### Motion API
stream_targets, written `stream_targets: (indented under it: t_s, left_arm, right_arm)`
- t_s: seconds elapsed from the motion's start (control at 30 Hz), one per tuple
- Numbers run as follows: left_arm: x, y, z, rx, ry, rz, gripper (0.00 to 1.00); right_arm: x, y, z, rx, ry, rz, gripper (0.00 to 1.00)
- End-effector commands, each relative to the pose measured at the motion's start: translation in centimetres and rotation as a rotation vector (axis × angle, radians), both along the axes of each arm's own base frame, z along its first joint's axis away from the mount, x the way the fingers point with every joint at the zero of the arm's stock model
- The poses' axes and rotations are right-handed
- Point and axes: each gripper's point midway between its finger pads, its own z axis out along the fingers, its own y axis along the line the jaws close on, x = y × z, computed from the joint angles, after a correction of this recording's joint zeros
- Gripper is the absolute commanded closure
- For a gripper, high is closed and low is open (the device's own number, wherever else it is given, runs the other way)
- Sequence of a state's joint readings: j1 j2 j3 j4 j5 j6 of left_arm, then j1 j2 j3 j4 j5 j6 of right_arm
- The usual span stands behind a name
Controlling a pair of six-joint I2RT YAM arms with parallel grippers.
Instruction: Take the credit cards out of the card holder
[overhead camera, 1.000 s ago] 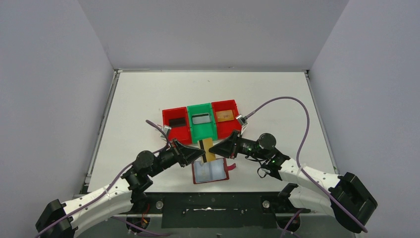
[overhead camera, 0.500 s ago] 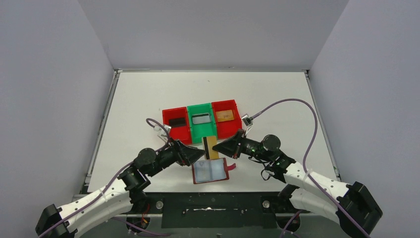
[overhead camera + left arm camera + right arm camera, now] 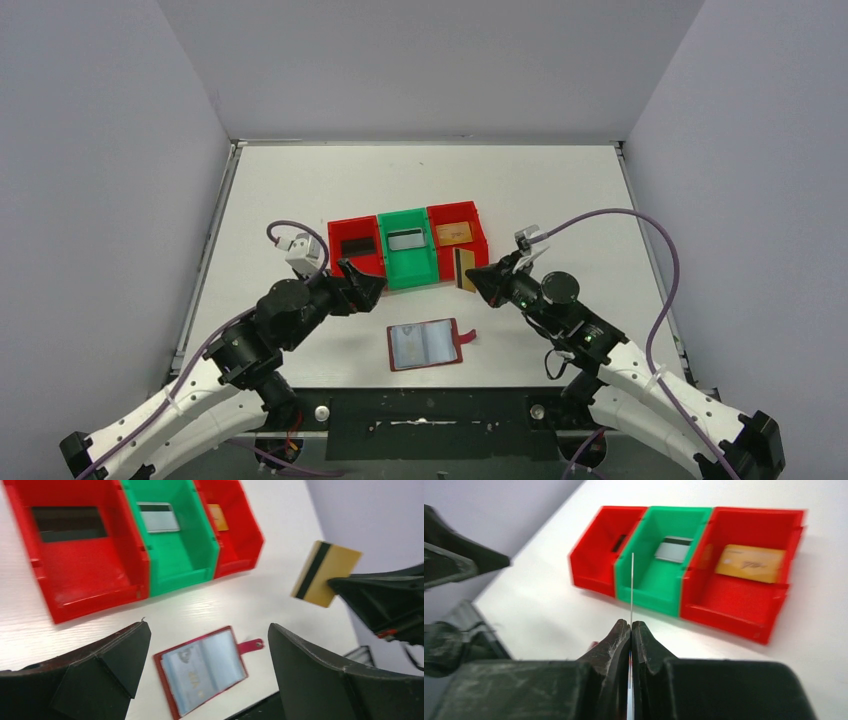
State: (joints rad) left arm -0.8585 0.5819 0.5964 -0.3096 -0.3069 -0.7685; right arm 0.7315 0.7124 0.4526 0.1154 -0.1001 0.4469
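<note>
Gold card (image 3: 326, 573) hangs clamped in the right gripper (image 3: 630, 625) near the right red bin (image 3: 734, 617); holder (image 3: 425, 345) lies spread, well apart. Left gripper (image 3: 365, 287) gapes empty. Carry it squarely over the bin before releasing.

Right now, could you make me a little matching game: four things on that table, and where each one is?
Things:
1. black card
2. silver-grey card
3. striped gold card
4. card holder

Places:
A. lying open on the table
B. in the green bin
C. pinched in the right gripper
D. in the leftmost red bin

Pairs: 1-D, 2-B, 3-C, 4-A.
</note>
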Motion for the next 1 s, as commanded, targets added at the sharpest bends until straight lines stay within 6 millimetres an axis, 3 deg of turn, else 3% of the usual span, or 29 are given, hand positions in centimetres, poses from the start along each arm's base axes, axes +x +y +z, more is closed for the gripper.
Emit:
stream_targets:
  t_s: [0.0,0.23,0.33,0.4,0.53,0.63,0.83,0.97]
  left_arm:
    - [1.1,3.9,-1.0,0.226,0.042,0.144,0.10]
    - [3.1,5.0,-1.3,0.248,0.119,0.137,0.08]
    - [4.6,6.9,-1.2,0.215,0.157,0.153,0.08]
    - [5.6,9.2,-1.1,0.206,0.176,0.203,0.08]
    - [6.7,12.1,0.0,0.218,0.127,0.269,0.08]
    - [6.7,12.8,-0.2,0.253,0.076,0.284,0.08]
    - [6.2,13.2,-2.8,0.255,0.064,0.308,0.07]
    - [5.8,12.9,-2.3,0.257,0.020,0.301,0.07]
  right_arm:
    - [3.5,-3.3,1.5,-0.333,-0.208,-0.124,1.00]
    - [7.1,-4.3,1.2,-0.751,-0.302,-0.094,1.00]
    - [8.1,-3.3,0.7,-0.878,-0.352,0.014,1.00]
    - [9.0,-2.5,0.3,-0.925,-0.371,0.072,1.00]
    - [10.4,-1.3,-1.2,-1.023,-0.404,0.224,1.00]
    - [11.8,-0.8,-2.0,-1.075,-0.433,0.307,1.00]
    - [14.2,-0.1,-2.8,-1.137,-0.534,0.412,1.00]
    - [16.1,0.2,-4.2,-1.181,-0.552,0.472,1.00]
